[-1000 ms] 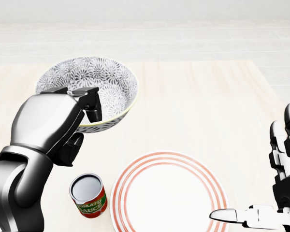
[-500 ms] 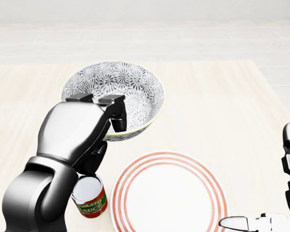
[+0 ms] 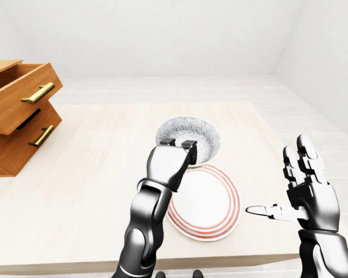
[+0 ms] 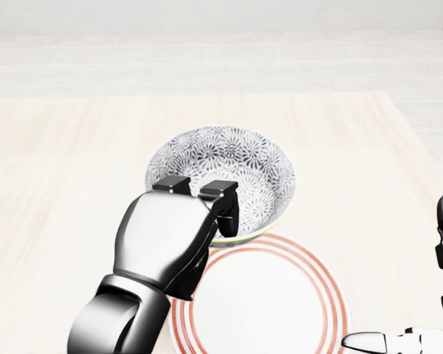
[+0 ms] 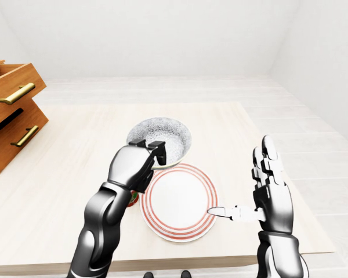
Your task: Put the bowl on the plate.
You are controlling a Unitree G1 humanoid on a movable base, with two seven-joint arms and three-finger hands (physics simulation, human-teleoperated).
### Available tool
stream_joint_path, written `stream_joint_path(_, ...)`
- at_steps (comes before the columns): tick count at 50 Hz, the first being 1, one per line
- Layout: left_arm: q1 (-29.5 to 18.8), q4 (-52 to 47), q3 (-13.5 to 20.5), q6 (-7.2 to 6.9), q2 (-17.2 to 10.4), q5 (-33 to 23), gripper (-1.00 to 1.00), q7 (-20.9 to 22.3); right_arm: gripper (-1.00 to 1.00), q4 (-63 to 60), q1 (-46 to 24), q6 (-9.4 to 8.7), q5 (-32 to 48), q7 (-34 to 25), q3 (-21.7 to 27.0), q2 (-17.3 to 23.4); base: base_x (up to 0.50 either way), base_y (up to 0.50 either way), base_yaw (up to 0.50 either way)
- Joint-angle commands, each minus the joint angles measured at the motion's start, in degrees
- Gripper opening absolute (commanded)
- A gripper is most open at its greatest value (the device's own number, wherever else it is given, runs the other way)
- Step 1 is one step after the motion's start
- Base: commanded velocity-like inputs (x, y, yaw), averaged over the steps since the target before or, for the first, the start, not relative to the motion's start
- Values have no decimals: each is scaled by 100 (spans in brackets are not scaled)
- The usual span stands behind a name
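The bowl (image 4: 232, 166), white with a grey flower pattern, hangs slightly tilted, and in the head view its lower rim overlaps the plate's upper edge. My left hand (image 4: 207, 208) is shut on that lower rim, fingers hooked inside and thumb underneath. The white plate (image 4: 269, 310) with red rings lies flat on the table, just below and to the right of the bowl. My right hand (image 5: 261, 200) is open with spread fingers, hovering to the right of the plate and touching nothing.
A tomato sauce can (image 5: 131, 200) peeks out to the left of the plate, mostly hidden by my left forearm. A wooden drawer cabinet (image 3: 14, 113) with an open top drawer stands on the table at far left. The table's edge (image 5: 220, 255) runs just below the plate.
My left hand has carried the bowl rightward and down in the head view, from above the can to the plate's upper edge. The forearm now covers the can. The right hand sank lower in view.
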State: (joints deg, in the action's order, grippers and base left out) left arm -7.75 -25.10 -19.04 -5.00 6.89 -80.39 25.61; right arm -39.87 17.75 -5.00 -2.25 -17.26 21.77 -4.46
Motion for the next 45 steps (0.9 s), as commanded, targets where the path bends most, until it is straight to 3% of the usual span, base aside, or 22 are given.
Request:
stream_joint_path(1,129,450,-287,0,111,-75,-100,-648,100,90,-47,0,-49,-61,117,12,0,0,0)
stream_joint_path(11,173,500,-443,0,163,-180,-100,-736,100,231,-108,0,-47,-55,128,40,0,0,0)
stream_joint_path(19,417,632,-579,0,59,-176,-100,-1123,100,269,-112,0,-39,-40,123,57,0,0,0)
stream_joint_path(35,667,879,-748,0,-51,-89,-100,-1498,100,226,-141,0,-8,-20,123,77,0,0,0)
stream_joint_path(45,1004,823,-1025,0,-148,-110,-100,-1739,100,292,-152,0,-3,-8,109,71,0,0,0)
